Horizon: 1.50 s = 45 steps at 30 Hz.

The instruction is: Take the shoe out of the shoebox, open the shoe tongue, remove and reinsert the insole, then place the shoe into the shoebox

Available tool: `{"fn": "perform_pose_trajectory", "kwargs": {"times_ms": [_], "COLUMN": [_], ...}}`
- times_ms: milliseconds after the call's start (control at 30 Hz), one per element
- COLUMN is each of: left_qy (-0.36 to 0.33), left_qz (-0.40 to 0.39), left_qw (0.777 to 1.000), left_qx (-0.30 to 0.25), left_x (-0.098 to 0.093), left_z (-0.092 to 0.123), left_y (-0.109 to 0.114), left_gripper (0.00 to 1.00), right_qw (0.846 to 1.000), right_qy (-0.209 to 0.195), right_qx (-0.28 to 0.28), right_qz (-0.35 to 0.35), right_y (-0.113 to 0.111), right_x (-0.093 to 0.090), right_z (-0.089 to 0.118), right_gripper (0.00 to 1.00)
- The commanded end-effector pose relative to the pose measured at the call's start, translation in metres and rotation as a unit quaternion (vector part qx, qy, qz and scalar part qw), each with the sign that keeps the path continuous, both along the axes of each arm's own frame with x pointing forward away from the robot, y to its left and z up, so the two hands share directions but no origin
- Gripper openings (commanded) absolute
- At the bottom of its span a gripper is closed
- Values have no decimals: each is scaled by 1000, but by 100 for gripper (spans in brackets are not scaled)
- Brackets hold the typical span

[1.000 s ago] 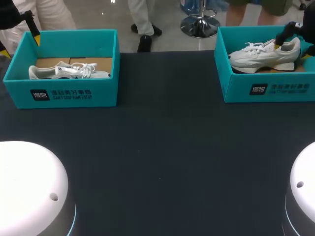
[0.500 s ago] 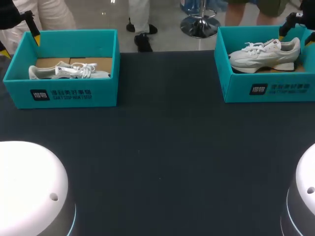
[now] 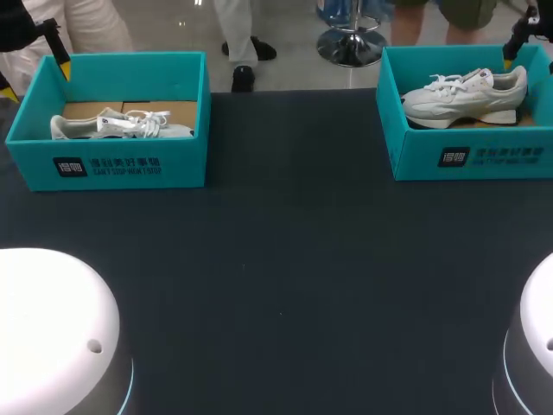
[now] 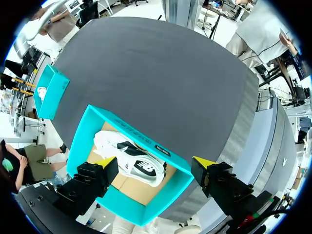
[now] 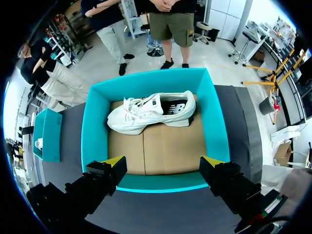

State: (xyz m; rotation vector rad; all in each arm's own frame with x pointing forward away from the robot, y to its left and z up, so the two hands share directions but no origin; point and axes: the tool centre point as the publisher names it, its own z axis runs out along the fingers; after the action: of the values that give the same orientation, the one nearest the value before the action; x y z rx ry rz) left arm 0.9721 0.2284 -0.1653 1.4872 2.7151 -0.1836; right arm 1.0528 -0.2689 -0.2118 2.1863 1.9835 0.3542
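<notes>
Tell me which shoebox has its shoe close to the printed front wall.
The left shoebox; the right shoebox holds its shoe toward the back wall.

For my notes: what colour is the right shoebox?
Teal walls, brown floor. The shoebox shows best in the right wrist view.

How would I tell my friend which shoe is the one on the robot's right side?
On the dark table, find the teal shoebox at the far right corner. The white shoe inside stands upright on its thick sole, while the other white shoe, in the left shoebox, lies low and flat.
</notes>
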Motion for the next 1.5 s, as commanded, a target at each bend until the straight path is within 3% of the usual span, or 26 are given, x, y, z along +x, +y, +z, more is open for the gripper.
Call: {"fn": "perform_pose_trajectory", "kwargs": {"times_ms": [33, 667, 1000, 1500], "left_qy": [-1, -1, -1, -1], "left_qz": [0, 0, 0, 0], "left_qw": [1000, 1000, 1000, 1000], "left_qx": [1, 1, 1, 1], "left_x": [-1, -1, -1, -1], "left_z": [0, 0, 0, 0], "left_y": [1, 1, 1, 1], "left_gripper": [100, 100, 100, 100], "right_qw": [999, 999, 993, 988], "right_qy": [48, 43, 52, 73], "right_qx": [2, -6, -31, -13], "right_qz": [3, -4, -102, -134], "right_y": [-6, -11, -26, -38], "right_x": [15, 21, 55, 81], "right_z": [-3, -2, -16, -39], "right_gripper": [100, 100, 100, 100]}}
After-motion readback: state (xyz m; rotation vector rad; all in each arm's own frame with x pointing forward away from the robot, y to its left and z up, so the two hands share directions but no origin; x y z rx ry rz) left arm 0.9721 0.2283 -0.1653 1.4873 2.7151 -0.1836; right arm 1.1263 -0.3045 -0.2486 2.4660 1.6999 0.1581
